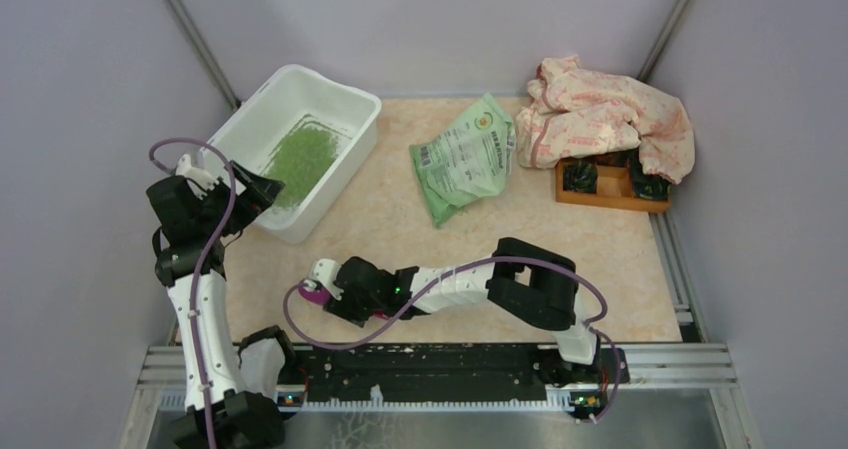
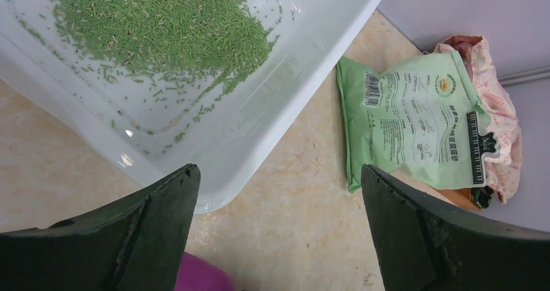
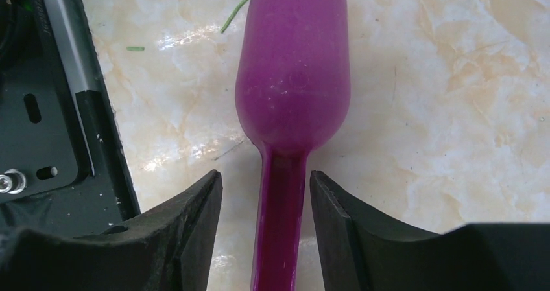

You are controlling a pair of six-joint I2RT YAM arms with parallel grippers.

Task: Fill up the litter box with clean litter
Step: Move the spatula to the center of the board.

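White plastic, the litter box (image 1: 325, 99) sits at the far left of the tabletop (image 1: 400, 229), with one long side close to the left wall. To its right, across bare tabletop, lies a light green printed bag (image 1: 465, 157). Further right a pink-patterned cloth (image 1: 605, 114) drapes over an orange wooden tray (image 1: 600, 200).

The left fingers (image 2: 149, 226) are by the box's near corner, spread wide and holding nothing.

The box's long axis runs diagonally from near-left to far-right, open side up. The clean litter (image 1: 300, 157) lies on its floor in a patch stretched along that axis, with white floor showing around it.

A purple scoop (image 3: 292, 83) lies flat near the front edge, its bowl pointing away from the right fingers (image 3: 188, 232). They stand partly open on either side of its handle, with a gap showing on one side. A black bracket (image 3: 39, 129) is just beside the scoop. Bare tabletop with a few stray granules (image 3: 233, 13) lies on its other sides.
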